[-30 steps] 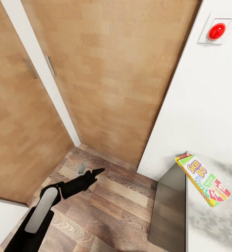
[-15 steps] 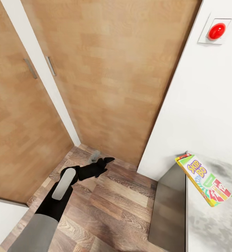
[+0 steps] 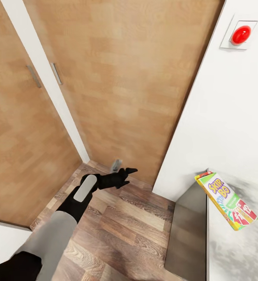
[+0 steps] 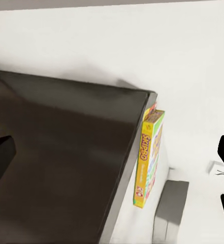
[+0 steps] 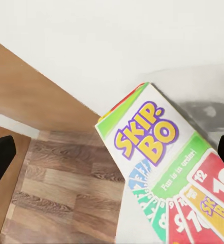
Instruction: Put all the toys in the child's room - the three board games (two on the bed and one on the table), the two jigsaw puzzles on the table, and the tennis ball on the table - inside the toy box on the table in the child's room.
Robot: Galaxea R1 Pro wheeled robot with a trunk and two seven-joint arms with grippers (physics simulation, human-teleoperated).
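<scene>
A small yellow, green and red "Skip-Bo" board game lies flat on the pale table, at its corner by the white wall. My right gripper hovers open over this box, one fingertip at each side of the right wrist view. My left gripper is open and empty, out over the floor near the wooden door and well to the left of the game. The left wrist view looks across the table's dark upright side at the game's edge. A pale grey boxy shape beyond it may be the toy box.
Two wooden doors fill the wall ahead, over a wood-plank floor. A red round button sits on a plate high on the white wall. The dark upright side of the pale table drops from its left edge to the floor.
My left arm has stretched forward and to the right, carrying its open gripper toward the foot of the door. The board game has not moved.
</scene>
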